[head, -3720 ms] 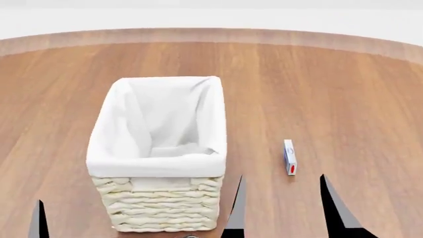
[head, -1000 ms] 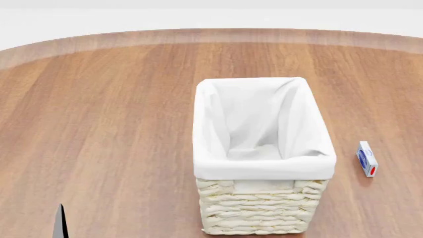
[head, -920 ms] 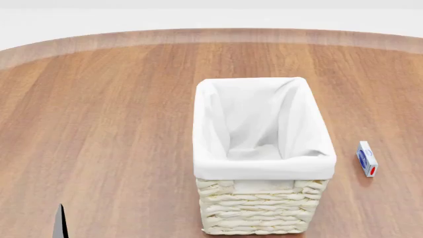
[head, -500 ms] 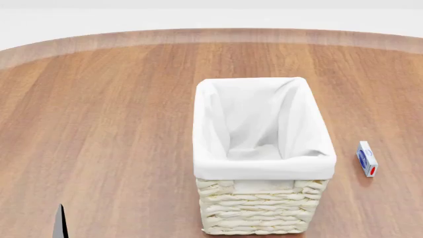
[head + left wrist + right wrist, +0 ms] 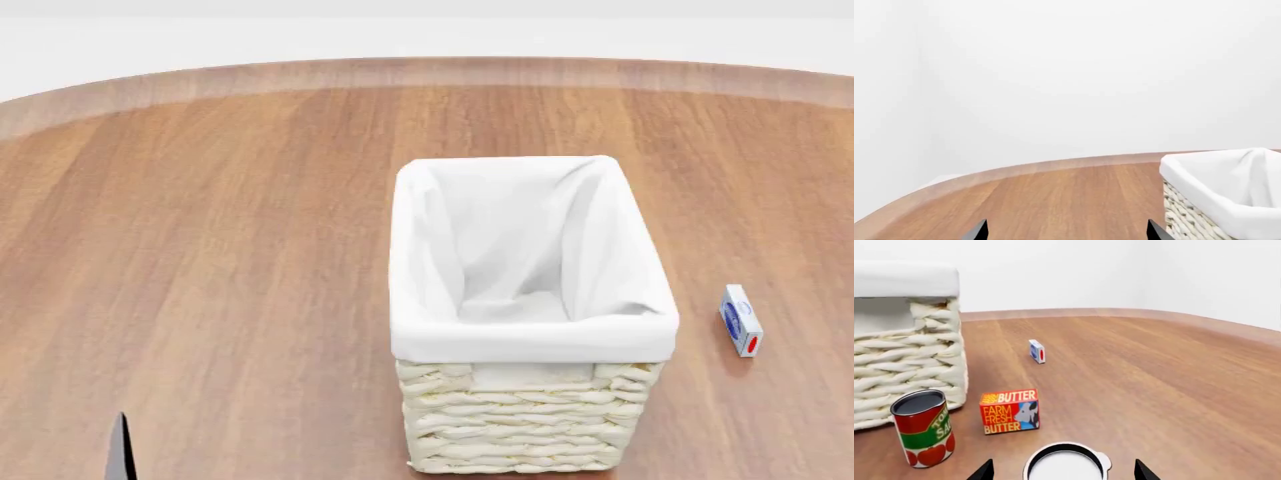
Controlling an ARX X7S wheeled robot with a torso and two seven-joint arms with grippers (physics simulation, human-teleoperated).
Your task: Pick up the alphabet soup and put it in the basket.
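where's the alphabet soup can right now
Only the right wrist view shows the alphabet soup: its white top lies between the open right gripper tips, near the butter box and tomato can.

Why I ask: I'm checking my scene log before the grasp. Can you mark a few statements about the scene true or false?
1. The basket holds nothing but its cloth lining. True.
2. The butter box lies inside the basket. False: it stands on the table, outside it.
3. The tomato can stands upright. True.
4. The right gripper is shut on a can. False: it is open, with the alphabet soup showing between its tips.
5. The small blue-and-white box touches the basket. False: it stands apart.
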